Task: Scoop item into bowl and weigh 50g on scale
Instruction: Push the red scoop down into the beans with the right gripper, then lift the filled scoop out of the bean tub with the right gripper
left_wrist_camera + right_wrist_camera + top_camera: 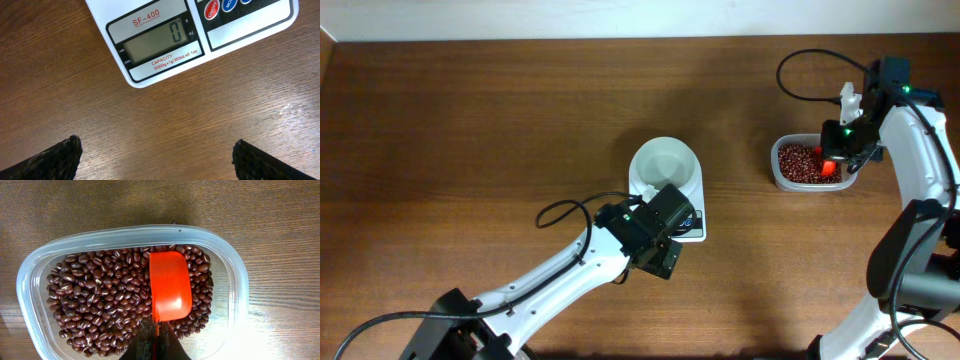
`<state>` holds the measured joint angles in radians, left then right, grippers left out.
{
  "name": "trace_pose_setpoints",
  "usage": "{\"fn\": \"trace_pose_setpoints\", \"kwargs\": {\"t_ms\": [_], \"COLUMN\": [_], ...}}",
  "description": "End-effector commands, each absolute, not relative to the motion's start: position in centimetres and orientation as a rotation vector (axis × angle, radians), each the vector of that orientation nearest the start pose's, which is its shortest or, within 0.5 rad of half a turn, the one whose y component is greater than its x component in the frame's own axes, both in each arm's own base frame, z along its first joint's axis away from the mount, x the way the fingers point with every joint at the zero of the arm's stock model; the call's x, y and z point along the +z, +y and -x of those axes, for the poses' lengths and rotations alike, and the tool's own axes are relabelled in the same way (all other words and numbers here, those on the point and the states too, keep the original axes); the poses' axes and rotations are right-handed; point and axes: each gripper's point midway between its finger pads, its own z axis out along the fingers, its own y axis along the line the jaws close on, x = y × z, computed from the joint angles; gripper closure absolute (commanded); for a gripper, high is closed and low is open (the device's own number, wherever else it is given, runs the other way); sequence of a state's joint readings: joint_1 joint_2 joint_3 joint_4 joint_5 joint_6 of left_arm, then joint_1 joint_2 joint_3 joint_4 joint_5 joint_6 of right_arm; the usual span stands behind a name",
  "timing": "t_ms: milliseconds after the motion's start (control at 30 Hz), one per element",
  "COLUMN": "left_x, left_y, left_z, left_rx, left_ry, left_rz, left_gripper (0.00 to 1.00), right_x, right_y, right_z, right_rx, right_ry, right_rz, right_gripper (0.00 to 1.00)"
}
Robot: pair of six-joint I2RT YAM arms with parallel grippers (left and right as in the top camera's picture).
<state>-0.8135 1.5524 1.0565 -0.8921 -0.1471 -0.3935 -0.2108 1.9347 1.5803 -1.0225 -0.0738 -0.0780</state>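
Nothing weighed yet: round white bowl (665, 163) sits empty on the flat white digital scale (235, 37), zero showing. Near the right edge of the counter (470, 120), right claw (156, 342) pinches an orange scoop (170, 287) among reddish-brown beans (100, 300); left claw (157, 160) spread.

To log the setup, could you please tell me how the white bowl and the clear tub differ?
The bowl is round, opaque white and empty; the tub is rounded-rectangular, clear and holds beans and an orange scoop. The bowl sits on the scale; the tub on the table. Both are lidless.
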Motion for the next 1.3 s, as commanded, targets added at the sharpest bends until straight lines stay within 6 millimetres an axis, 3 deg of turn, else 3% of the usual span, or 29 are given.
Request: {"fn": "trace_pose_setpoints", "kwargs": {"t_ms": [0, 133, 300, 433, 667, 900, 1033, 1267], "left_x": [7.0, 7.0, 7.0, 7.0, 7.0, 7.0, 7.0, 7.0], "left_y": [-20.1, -20.1, -20.1, -20.1, -20.1, -20.1, -20.1, -20.1], "left_z": [-22.6, -22.6, -22.6, -22.6, -22.6, -22.6, -22.6, -22.6], "left_rx": [0.047, 0.047, 0.048, 0.047, 0.047, 0.047, 0.047, 0.047], "left_ry": [2.852, 2.853, 2.853, 2.853, 2.853, 2.853, 2.853, 2.853], "left_rz": [-0.585, -0.585, -0.585, -0.585, -0.585, -0.585, -0.585, -0.585], "left_gripper": [0.01, 0.01, 0.01, 0.01, 0.01, 0.01, 0.01, 0.01], "right_x": [10.0, 8.9, 8.9, 9.3, 9.4, 7.0, 7.9, 8.8], "right_y": [-7.5, -6.9, -7.1, -6.0, -7.2, -5.7, -4.7, -7.1], "right_z": [-40.9, -40.4, -41.4, -41.8, -41.3, -40.2, -40.9, -40.3], "right_rx": [0.074, 0.122, 0.121, 0.276, 0.399, 0.537, 0.677, 0.801], "right_ry": [2.9, 2.915, 2.872, 2.84, 2.81, 2.817, 2.749, 2.675], "right_rz": [-0.197, -0.21, -0.228, -0.245, -0.362, -0.372, -0.361, -0.492], "right_gripper": [0.96, 0.96, 0.96, 0.96, 0.96, 0.96, 0.96, 0.96]}}
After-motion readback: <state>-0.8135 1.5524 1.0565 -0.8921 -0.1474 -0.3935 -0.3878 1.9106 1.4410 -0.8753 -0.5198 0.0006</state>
